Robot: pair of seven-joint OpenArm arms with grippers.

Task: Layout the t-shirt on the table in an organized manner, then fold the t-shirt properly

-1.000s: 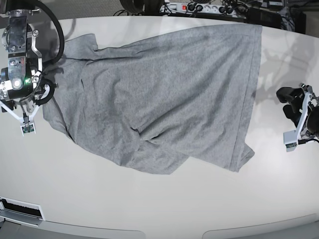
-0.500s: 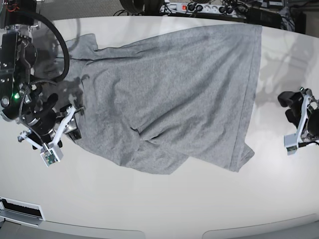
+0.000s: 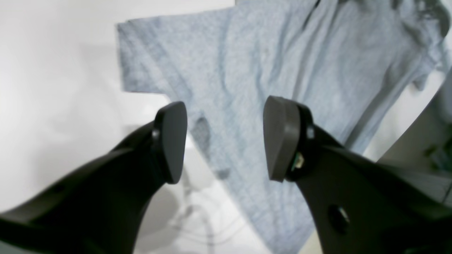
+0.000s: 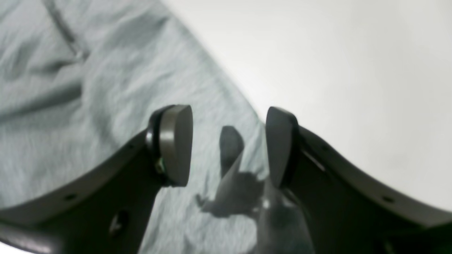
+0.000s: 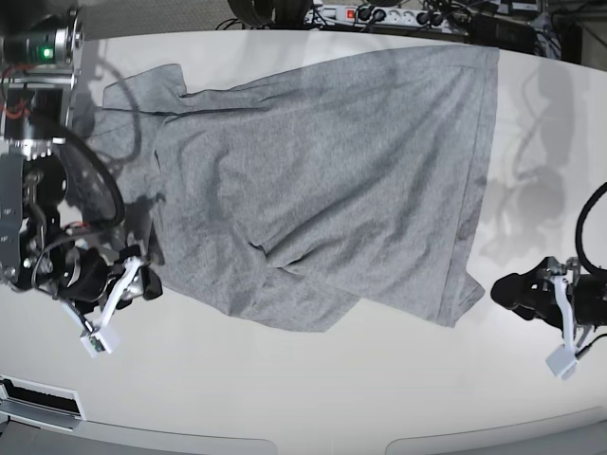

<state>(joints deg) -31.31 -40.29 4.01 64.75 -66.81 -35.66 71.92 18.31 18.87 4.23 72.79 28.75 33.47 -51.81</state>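
Behind the far edge of the work surface, in the base view, a white plastic power strip [image 5: 379, 15] lies on the floor. It has a small red switch at its left end, and several black plugs sit in its sockets. A bundle of black cables [image 5: 261, 11] lies in loops just to the left of it. More dark cables and dark boxes [image 5: 522, 28] are grouped at the top right corner; what kind of devices they are cannot be told. The floor there is a dark grey carpet [image 5: 171, 14]. At the bottom left corner, a flat white panel with a long dark slot [image 5: 38, 396] is visible.
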